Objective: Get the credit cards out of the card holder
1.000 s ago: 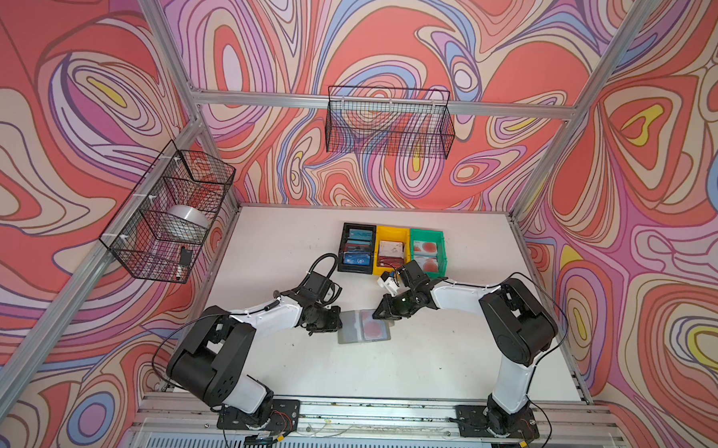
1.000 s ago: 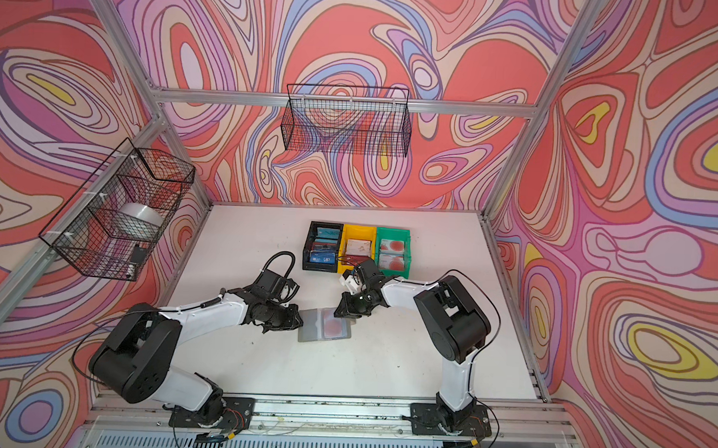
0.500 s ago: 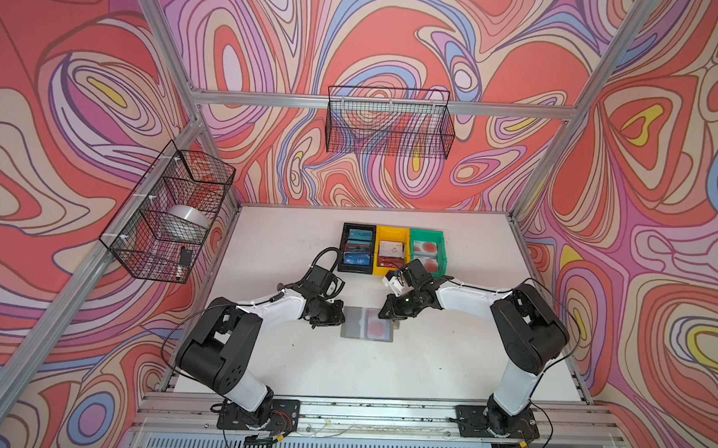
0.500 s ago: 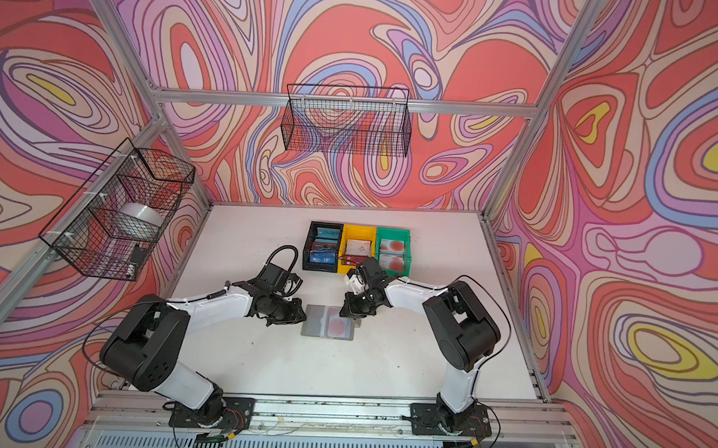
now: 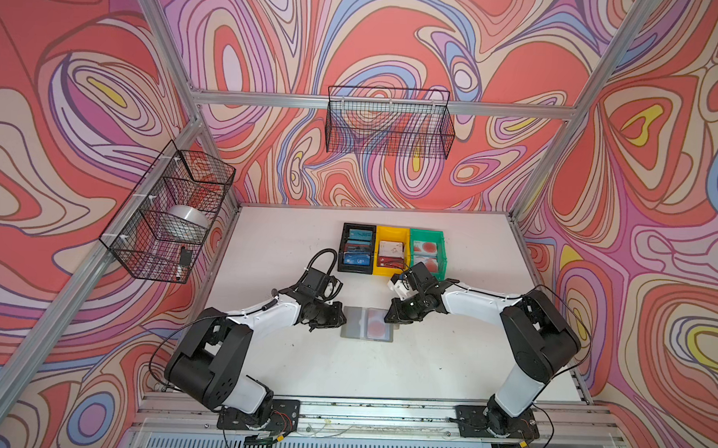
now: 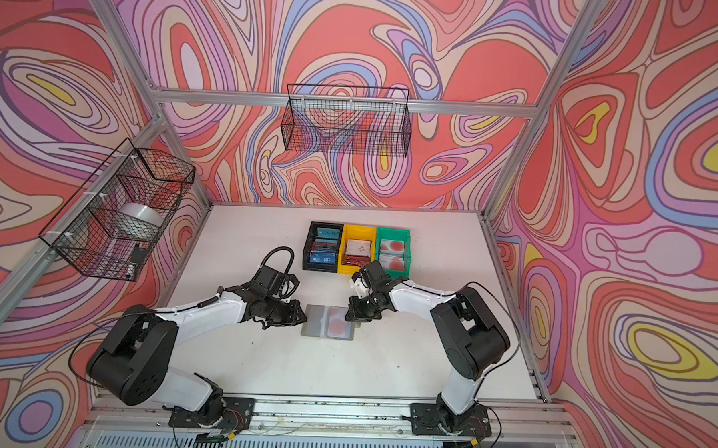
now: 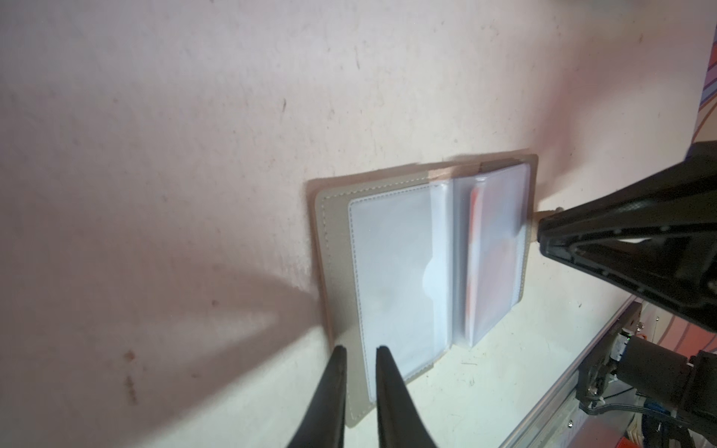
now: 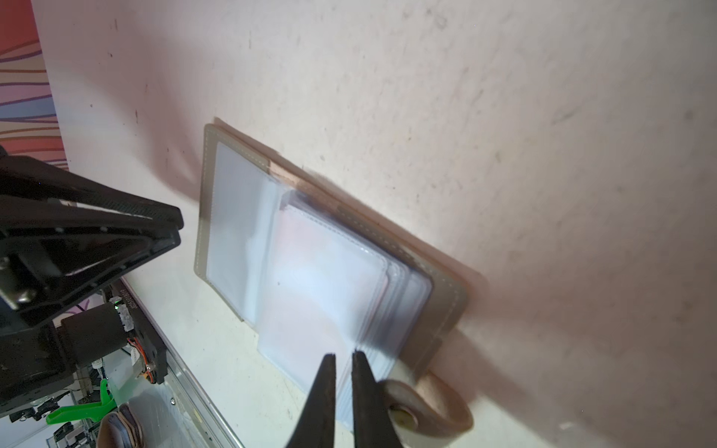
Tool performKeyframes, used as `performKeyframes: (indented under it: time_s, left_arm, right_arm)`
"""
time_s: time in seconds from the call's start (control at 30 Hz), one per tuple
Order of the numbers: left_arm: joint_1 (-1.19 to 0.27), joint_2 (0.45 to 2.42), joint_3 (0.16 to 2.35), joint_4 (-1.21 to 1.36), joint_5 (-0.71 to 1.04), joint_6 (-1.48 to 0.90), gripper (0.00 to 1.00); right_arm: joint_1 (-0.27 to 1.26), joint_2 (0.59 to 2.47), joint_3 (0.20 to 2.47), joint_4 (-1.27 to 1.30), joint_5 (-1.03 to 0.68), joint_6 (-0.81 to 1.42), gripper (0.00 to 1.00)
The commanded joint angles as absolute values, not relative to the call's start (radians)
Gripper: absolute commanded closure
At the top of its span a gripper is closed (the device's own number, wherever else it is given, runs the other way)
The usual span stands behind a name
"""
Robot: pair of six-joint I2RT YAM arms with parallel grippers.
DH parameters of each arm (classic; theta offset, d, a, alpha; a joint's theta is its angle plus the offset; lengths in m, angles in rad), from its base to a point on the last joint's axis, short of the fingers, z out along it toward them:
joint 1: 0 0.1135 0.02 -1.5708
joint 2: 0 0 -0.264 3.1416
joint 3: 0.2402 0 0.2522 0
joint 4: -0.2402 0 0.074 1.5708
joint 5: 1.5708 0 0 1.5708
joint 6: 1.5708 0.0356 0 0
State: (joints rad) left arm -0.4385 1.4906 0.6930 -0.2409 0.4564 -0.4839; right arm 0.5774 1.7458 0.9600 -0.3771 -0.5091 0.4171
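Flanking one open card holder [image 5: 357,324], left gripper [image 7: 361,351] and right gripper [image 8: 343,355] stand narrowly parted.

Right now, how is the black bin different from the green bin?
The black bin sits at the left end of the row; the green bin at the right end. The black bin holds blue cards; the green bin holds pale cards with red circles. Both are small open bins beside the yellow bin between them.
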Motion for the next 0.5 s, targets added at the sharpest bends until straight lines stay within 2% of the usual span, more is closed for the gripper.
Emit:
performKeyframes:
  time_s: [0.0,0.47]
  left_arm:
    - [-0.436,1.511,0.683,-0.198,0.474,-0.502,0.82]
    - [-0.437,1.537,0.677,-0.192,0.476,-0.501,0.82]
  right_arm:
    - [0.580,1.766,0.941,-0.369,-0.496,0.419,0.87]
    - [0.581,1.841,0.954,-0.299,-0.560,0.440,0.87]
